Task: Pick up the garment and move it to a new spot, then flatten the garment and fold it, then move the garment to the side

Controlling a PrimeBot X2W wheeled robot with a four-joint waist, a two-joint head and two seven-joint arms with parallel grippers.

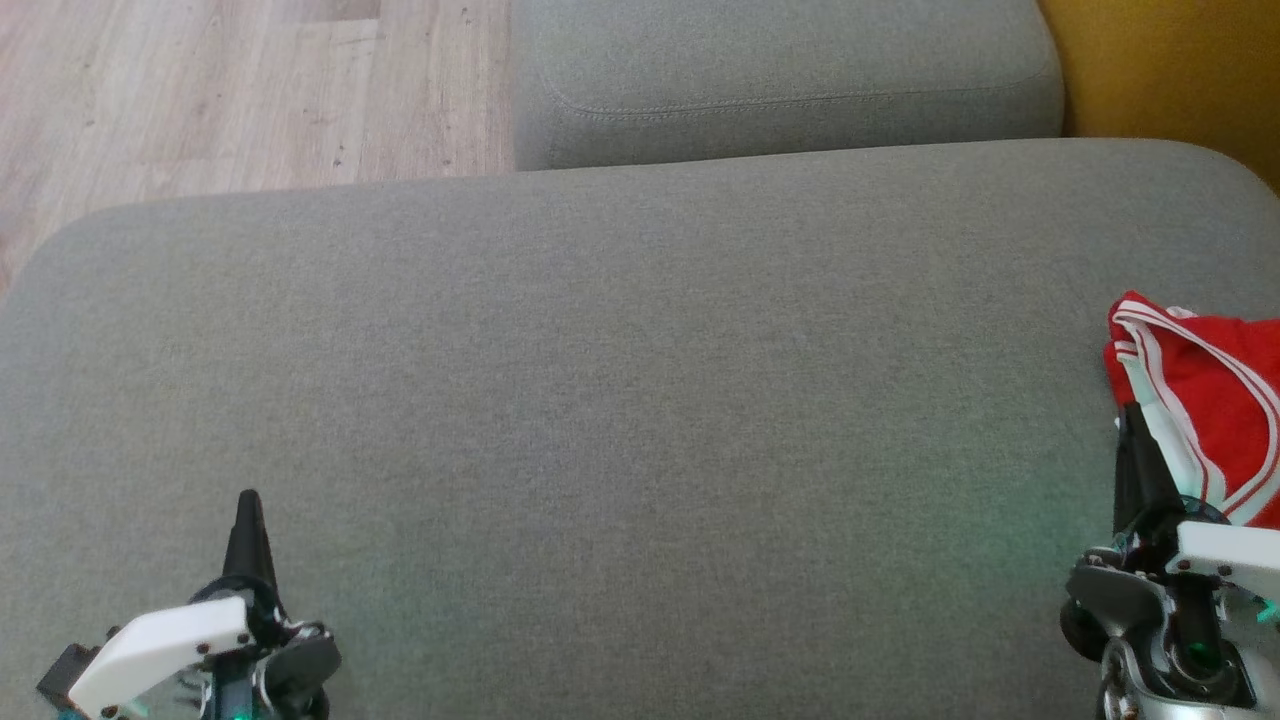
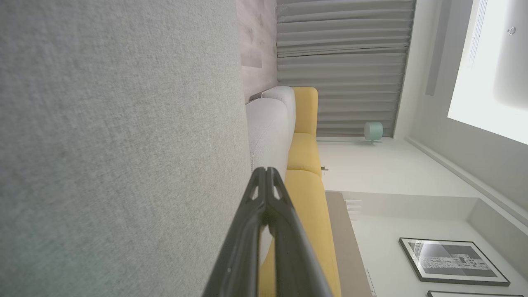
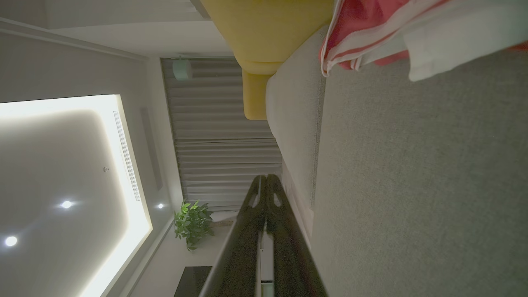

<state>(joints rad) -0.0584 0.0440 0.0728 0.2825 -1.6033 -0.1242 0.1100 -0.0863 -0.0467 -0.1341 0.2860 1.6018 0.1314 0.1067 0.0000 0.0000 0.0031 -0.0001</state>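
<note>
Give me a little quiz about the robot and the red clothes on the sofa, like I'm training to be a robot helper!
1. True or false: the right gripper is clamped on the red garment.
2. Where on the grey cushion does the garment lie? A) at the robot's far right B) in the middle C) at the robot's far left
3. Fill in: the left gripper has its jaws ____.

Key: 1. False: its fingers are pressed together with nothing between them, beside the garment. 2. A. 3. Shut.
</note>
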